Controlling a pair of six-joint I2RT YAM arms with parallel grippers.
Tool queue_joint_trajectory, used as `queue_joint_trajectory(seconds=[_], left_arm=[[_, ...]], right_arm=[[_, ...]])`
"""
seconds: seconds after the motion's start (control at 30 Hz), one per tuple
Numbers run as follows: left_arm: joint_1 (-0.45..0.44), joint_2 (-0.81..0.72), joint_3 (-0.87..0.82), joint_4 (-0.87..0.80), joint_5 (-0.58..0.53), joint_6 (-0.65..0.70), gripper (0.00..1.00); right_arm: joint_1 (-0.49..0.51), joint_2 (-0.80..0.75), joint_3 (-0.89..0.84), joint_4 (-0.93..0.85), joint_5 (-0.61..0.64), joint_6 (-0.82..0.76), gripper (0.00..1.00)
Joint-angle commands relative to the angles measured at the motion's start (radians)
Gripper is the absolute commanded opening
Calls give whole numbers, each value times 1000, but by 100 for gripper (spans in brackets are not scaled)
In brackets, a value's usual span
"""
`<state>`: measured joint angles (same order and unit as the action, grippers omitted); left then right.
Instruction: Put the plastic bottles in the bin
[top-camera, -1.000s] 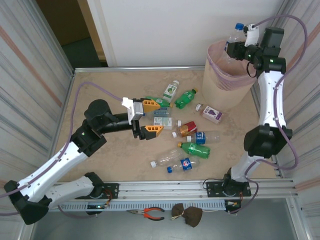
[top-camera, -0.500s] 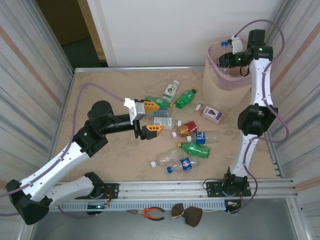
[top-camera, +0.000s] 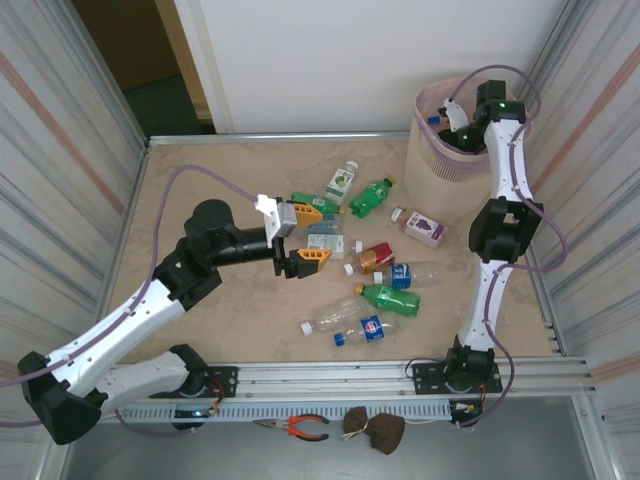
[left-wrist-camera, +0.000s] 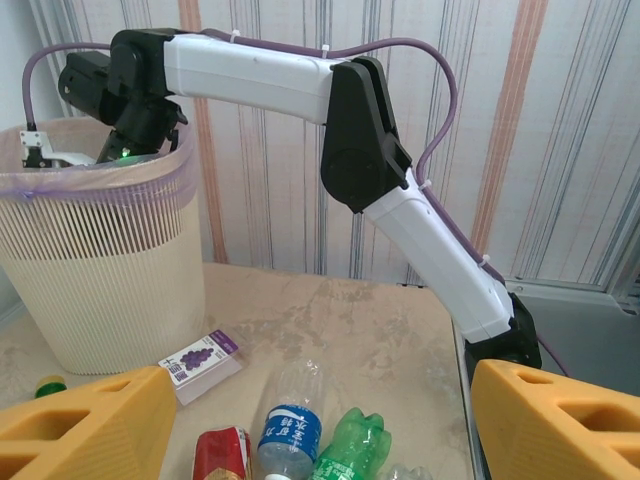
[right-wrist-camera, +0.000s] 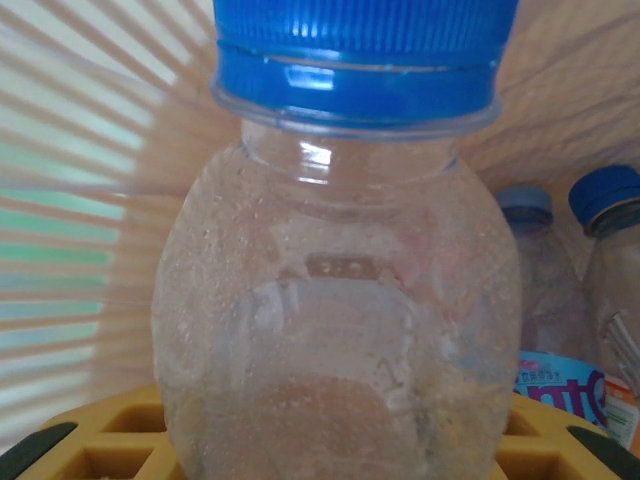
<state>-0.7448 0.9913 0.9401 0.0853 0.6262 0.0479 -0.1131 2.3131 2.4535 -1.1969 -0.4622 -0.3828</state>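
My right gripper (top-camera: 448, 126) reaches down into the bin (top-camera: 445, 175), a beige perforated basket with a pink liner. It is shut on a clear plastic bottle (right-wrist-camera: 340, 330) with a blue cap. Two more blue-capped bottles (right-wrist-camera: 545, 270) lie inside the bin behind it. My left gripper (top-camera: 303, 235) hovers open over the table, orange fingers (left-wrist-camera: 80, 425) wide apart. Beneath and beyond it lie several bottles: a clear blue-labelled one (left-wrist-camera: 290, 420), a green one (left-wrist-camera: 352, 445) and a red-labelled one (left-wrist-camera: 220, 455). Others are scattered mid-table, such as a green bottle (top-camera: 372, 196).
A purple grape juice bottle (top-camera: 424, 227) lies beside the bin's base, and a pale-labelled clear bottle sits close to my left fingers. Orange-handled pliers (top-camera: 300, 428) rest on the grey surface in front of the rail. Striped enclosure walls stand close on both sides.
The right arm has swung left and lowered the blue-capped bottle from above the bin's rim down inside it. The left gripper has drifted slightly right, still open.
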Motion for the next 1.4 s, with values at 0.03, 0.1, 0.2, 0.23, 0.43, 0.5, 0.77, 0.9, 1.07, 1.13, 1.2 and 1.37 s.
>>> queue_joint_trajectory(seconds=[0.03, 0.1, 0.2, 0.23, 0.43, 0.5, 0.77, 0.9, 1.07, 1.13, 1.2, 1.37], left_arm=[[12, -5, -6, 34, 1, -13, 78], [12, -8, -6, 32, 0, -12, 78], [12, -10, -10, 31, -2, -13, 78], [12, -11, -10, 29, -2, -12, 78], [13, -12, -6, 24, -3, -11, 78], [13, -12, -5, 19, -5, -11, 78], [14, -27, -4, 7, -7, -14, 78], [14, -34, -5, 4, -8, -15, 78], [13, -35, 5, -7, -8, -12, 77], [13, -34, 8, -10, -9, -10, 78], [13, -32, 9, -12, -10, -8, 78], [13, -18, 25, -46, -29, 11, 78]], right_arm=[[21, 70, -11, -37, 44, -48, 43], [23, 92, -12, -35, 52, -50, 44], [26, 122, -11, -29, 62, -50, 44], [27, 133, -11, -26, 65, -50, 45], [32, 168, -11, -17, 102, -43, 52], [33, 165, -11, -12, 107, -38, 58], [30, 73, -10, 13, 123, -12, 78], [26, 12, -10, 26, 121, 3, 81], [13, -62, -8, 50, 88, 32, 82], [3, -88, -8, 60, 69, 45, 82], [-4, -116, -9, 70, 54, 57, 83], [-15, -181, -2, 101, 59, 77, 84]])
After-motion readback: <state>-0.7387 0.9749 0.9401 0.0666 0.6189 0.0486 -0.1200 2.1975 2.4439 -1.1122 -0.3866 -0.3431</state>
